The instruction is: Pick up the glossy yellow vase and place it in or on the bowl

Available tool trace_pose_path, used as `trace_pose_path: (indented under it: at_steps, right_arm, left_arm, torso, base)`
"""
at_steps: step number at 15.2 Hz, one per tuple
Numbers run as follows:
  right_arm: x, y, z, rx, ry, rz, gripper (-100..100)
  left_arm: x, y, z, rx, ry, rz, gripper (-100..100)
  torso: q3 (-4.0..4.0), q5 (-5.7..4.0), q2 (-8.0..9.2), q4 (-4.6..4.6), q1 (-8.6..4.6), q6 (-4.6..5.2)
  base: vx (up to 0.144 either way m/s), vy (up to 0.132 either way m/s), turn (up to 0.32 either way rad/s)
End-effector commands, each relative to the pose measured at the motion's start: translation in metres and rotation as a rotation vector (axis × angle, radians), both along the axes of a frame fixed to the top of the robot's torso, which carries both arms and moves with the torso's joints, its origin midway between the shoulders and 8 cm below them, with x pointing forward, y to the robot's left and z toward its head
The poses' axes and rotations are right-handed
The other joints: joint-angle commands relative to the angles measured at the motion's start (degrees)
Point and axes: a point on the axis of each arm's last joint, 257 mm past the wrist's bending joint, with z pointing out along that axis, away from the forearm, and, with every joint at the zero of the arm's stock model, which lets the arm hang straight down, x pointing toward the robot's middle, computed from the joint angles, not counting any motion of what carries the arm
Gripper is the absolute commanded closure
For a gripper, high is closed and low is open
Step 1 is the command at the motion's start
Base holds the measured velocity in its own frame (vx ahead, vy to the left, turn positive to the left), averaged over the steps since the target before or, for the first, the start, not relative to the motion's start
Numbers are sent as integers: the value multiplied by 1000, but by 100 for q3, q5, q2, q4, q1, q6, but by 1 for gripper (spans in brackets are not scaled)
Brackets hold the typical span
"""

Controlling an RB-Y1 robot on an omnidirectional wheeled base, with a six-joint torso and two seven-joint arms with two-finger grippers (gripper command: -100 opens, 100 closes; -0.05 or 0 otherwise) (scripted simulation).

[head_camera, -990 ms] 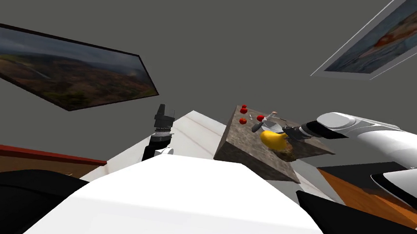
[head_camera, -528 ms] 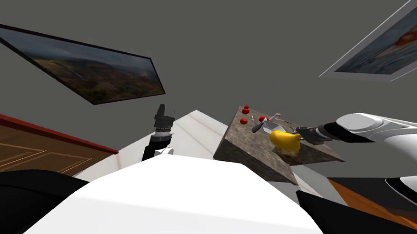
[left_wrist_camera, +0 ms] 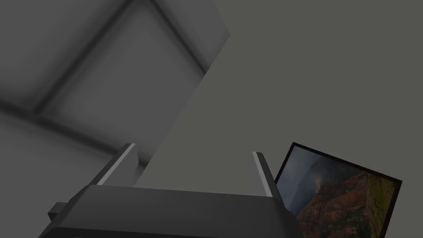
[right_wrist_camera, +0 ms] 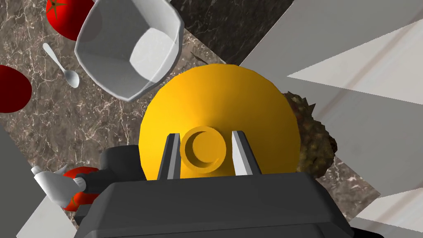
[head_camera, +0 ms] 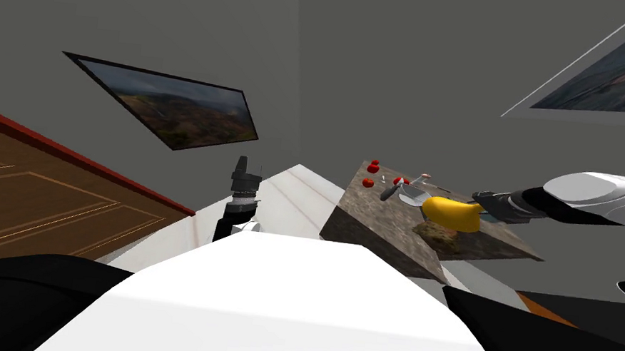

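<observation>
Right gripper (right_wrist_camera: pixel 205 136): blades clamped on the neck of yellow vase (right_wrist_camera: pixel 219 99), held over marbled counter (right_wrist_camera: pixel 62 120). Dark-handled utensil (right_wrist_camera: pixel 111 165) beside gripper. Brown clump (right_wrist_camera: pixel 316 136) under vase. White bowl (right_wrist_camera: pixel 105 41) just beyond vase, upright. Spoon (right_wrist_camera: pixel 62 68) and red tomatoes (right_wrist_camera: pixel 62 14) beside bowl. Left gripper (left_wrist_camera: pixel 194 151): blades apart, raised, well apart from counter.

left jaws | wide apart — rising from their dark box (left_wrist_camera: pixel 165 210)
</observation>
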Motion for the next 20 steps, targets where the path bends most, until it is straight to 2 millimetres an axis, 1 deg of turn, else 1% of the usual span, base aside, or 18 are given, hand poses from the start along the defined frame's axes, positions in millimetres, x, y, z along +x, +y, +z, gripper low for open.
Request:
trace_pose_path:
  at_steps: [1, 2, 3, 4, 5, 6, 7, 9, 10, 11, 13, 14, 16, 18, 19, 20]
  right_arm:
    - [-7, -13, 8, -40, -10, -13, 100]
    - [-16, -26, 17, -78, -17, -31, 100]
    - [-15, -27, 18, -80, -19, -31, 100]
    - [-23, -39, 27, -120, -27, -46, 100]
    - [-23, -39, 27, -120, -27, -46, 100]
    - [-30, -50, 36, -158, -32, -60, 100]
    - [-30, -50, 36, -158, -32, -60, 100]
    - [-45, -70, 52, -228, -37, -84, 100]
    - [-44, -70, 53, -232, -40, -84, 100]
    - [-50, -78, 60, -266, -41, -93, 100]
    - [-50, -78, 60, -266, -41, -93, 100]
    - [-55, -86, 67, -298, -42, -100, 100]
    - [-55, -86, 67, -298, -42, -100, 100]
    - [-64, -98, 78, -357, -41, -110, 100]
    - [-64, -98, 78, -357, -41, -110, 100]
    - [-67, -103, 83, -383, -39, -113, 100]
  left_arm:
    - [0, 0, 0, 0, 0, 0, 0]
    - [0, 0, 0, 0, 0, 0, 0]
    - [0, 0, 0, 0, 0, 0, 0]
    - [0, 0, 0, 0, 0, 0, 0]
    - [0, 0, 0, 0, 0, 0, 0]
    - [0, 0, 0, 0, 0, 0, 0]
    - [0, 0, 0, 0, 0, 0, 0]
    - [0, 0, 0, 0, 0, 0, 0]
    - [0, 0, 0, 0, 0, 0, 0]
    - [0, 0, 0, 0, 0, 0, 0]
    - [0, 0, 0, 0, 0, 0, 0]
    - [0, 0, 0, 0, 0, 0, 0]
    - [0, 0, 0, 0, 0, 0, 0]
    - [0, 0, 0, 0, 0, 0, 0]
    - [0, 0, 0, 0, 0, 0, 0]
    - [0, 0, 0, 0, 0, 0, 0]
  torso:
    - [0, 0, 0, 0, 0, 0]
    - [-1, 0, -1, -1, 3, 1]
    - [0, 3, 1, 0, 2, -1]
    - [0, 3, 0, -1, 5, -2]
    - [-2, 7, -2, -1, 6, -7]
    - [-3, 9, -6, -1, 11, -7]
    - [-7, 10, -11, -3, 13, -12]
    - [-6, 19, -12, -1, 23, -10]
    - [-7, 24, -13, -1, 22, -17]
    - [-8, 25, -16, -1, 25, -16]
    - [-11, 27, -21, -3, 30, -16]
    - [-12, 28, -24, -2, 38, -9]
    - [-14, 36, -28, -2, 51, -16]
    - [-16, 43, -33, -1, 61, -22]
    - [-18, 49, -37, -1, 61, -33]
    - [-19, 51, -38, -1, 62, -30]
  base:
    - [-66, -68, 142]
    - [-81, -77, 153]
    - [-72, -77, 157]
    - [-71, -73, 210]
    - [-62, -69, 182]
    - [-56, -63, 183]
    - [-50, -57, 153]
    - [-55, -68, 216]
    - [-52, -77, 211]
    - [-45, -77, 213]
    - [-33, -55, 92]
    - [-21, -31, 110]
    - [-15, -27, 85]
    - [-11, -36, 213]
    - [-19, -58, 196]
    - [-13, -63, 147]
